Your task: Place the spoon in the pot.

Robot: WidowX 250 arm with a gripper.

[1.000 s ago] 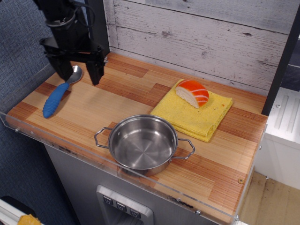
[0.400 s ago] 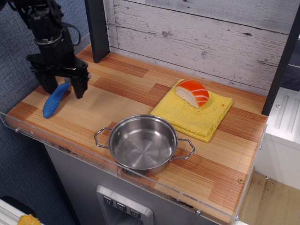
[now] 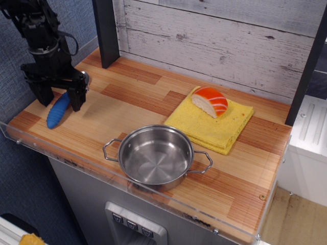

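Blue-handled spoon (image 3: pixel 57 111) lies between the open pincer's (image 3: pixel 59 101) fingers.

My gripper (image 3: pixel 60 101) is matte black, fingers and wrist alike. Between them shows the bright blue handle of the spoon (image 3: pixel 57 111). The pot (image 3: pixel 156 155) is shiny silver steel. The tabletop (image 3: pixel 127 109) is striped in pale and reddish-brown wood planks. A yellow cloth (image 3: pixel 214 125) carries an orange, white-streaked sushi piece (image 3: pixel 210 101). The back wall (image 3: pixel 219 41) is weathered whitish-grey boards.
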